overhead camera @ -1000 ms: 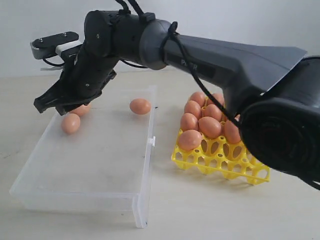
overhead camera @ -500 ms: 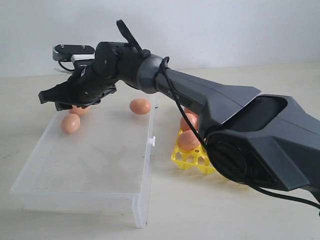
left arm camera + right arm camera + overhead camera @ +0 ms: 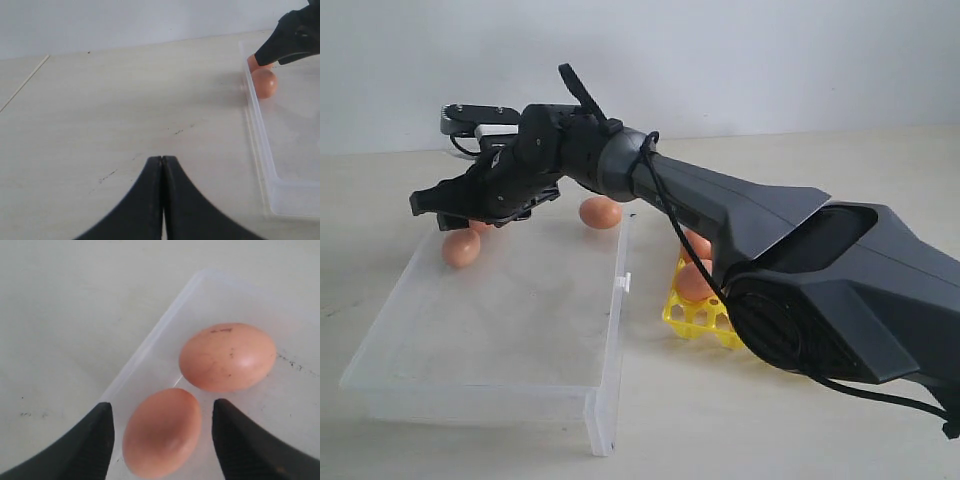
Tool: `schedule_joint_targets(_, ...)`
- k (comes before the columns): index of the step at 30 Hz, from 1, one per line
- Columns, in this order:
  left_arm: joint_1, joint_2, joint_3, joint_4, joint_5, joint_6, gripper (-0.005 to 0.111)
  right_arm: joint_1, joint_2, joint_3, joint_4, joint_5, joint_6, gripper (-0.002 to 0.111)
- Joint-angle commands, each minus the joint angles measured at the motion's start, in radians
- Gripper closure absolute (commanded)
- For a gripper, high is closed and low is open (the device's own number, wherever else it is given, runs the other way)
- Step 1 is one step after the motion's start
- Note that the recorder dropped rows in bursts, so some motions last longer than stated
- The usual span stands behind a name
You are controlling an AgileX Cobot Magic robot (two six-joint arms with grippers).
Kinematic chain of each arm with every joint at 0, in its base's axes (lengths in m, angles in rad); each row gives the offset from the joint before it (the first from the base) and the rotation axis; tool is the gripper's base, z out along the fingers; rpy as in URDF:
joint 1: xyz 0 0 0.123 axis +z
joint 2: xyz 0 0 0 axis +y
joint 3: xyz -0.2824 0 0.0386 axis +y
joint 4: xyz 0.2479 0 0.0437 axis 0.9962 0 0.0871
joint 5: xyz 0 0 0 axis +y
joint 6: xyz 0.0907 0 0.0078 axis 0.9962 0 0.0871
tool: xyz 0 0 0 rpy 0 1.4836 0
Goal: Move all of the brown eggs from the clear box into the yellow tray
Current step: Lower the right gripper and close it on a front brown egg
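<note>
Fingers (image 3: 95,440) of right gripper (image 3: 162,410) spread above a brown egg (image 3: 162,435) at clear box's (image 3: 150,343) corner.

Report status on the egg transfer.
Right pincer open above corner egg, second egg beside it. Left pincer shut, over table. Third egg also in box. Nothing in the way.

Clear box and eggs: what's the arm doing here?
The right arm reaches across into the clear box, jaws open over one brown egg beside a second in the far corner. A third egg lies near the far wall. The yellow tray holds some eggs, mostly hidden by the arm. The left jaws are shut above the table.
</note>
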Motion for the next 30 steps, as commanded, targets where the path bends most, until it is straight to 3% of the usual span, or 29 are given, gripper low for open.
schedule_joint_targets(1,-0.006,-0.006,-0.004,-0.002,-0.006,0.0,0.107,-0.008,0.008,-0.011,0.004,-0.027,0.001,0.051)
schedule_joint_targets(30,-0.006,-0.006,-0.004,-0.002,-0.006,0.0,0.107,-0.001,0.073,-0.011,0.026,-0.073,0.0,0.054)
